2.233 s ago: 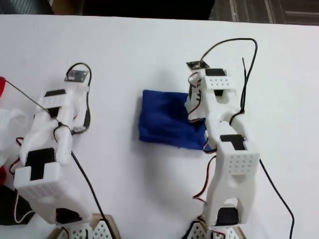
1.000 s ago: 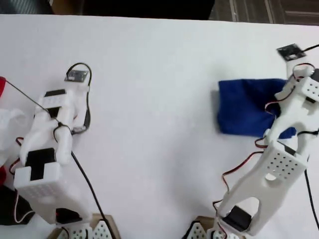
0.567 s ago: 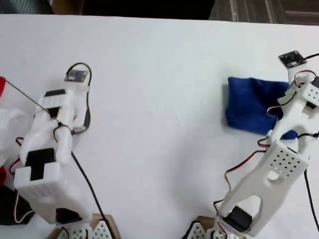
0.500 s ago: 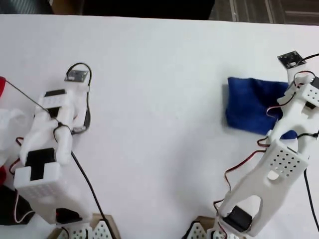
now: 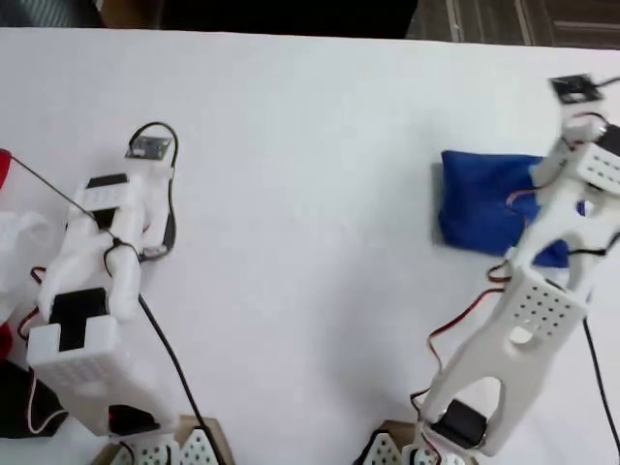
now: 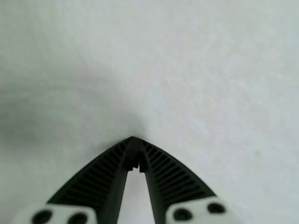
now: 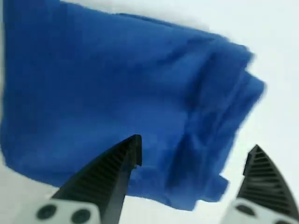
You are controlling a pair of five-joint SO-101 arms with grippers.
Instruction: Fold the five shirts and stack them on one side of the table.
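There was the blue shirt (image 5: 480,208), folded and lying flat on the white table (image 5: 310,107), over on the right side and close to the right edge. We saw it as a compact, roughly rectangular bundle. In the right wrist view the shirt (image 7: 107,93) showed its layers bunched up along one side.

The right arm (image 5: 523,310) stretched out from the near edge of the table, and its upper part crossed over the shirt's right end in the high view. The right end effector (image 7: 196,144) was released, with its jaws standing wide apart and gripping nothing. One fingertip sat over the blue fabric and the other over bare table just past the shirt's edge. We could not tell whether either tip touched the cloth.

The left arm (image 5: 97,252) sat on the left half of the table, well apart from the shirt. The left end effector (image 6: 134,141) was clenched, its ribbed black fingers (image 6: 163,172) meeting at the tips over bare table (image 6: 196,70).

At the table's left edge we caught a red cloth (image 5: 4,165), a white cloth (image 5: 19,237) and a black cloth (image 5: 15,397), all beside the left arm.
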